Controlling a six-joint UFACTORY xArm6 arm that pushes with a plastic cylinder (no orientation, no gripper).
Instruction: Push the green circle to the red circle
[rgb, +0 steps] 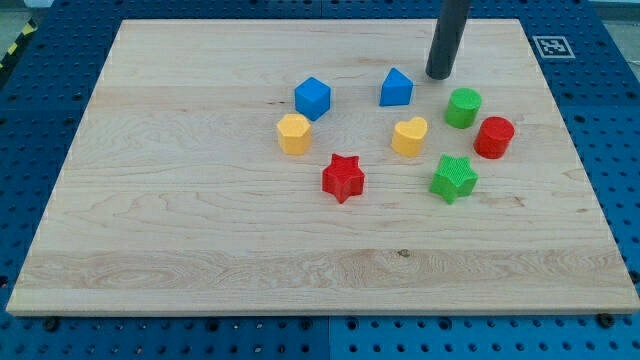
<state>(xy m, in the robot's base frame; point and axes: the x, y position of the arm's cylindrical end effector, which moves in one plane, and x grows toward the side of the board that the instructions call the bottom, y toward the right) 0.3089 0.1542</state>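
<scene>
The green circle (463, 107) sits on the wooden board at the view's right. The red circle (494, 137) lies just below and to the right of it, a small gap apart. My tip (438, 76) rests on the board above and slightly left of the green circle, apart from it, and just right of a blue block (396, 88).
A blue cube (312, 97), a yellow block (294, 133), a yellow heart (409, 136), a red star (343, 177) and a green star (454, 178) lie around the board's middle (200, 200). A tag marker (553, 45) sits at the top right corner.
</scene>
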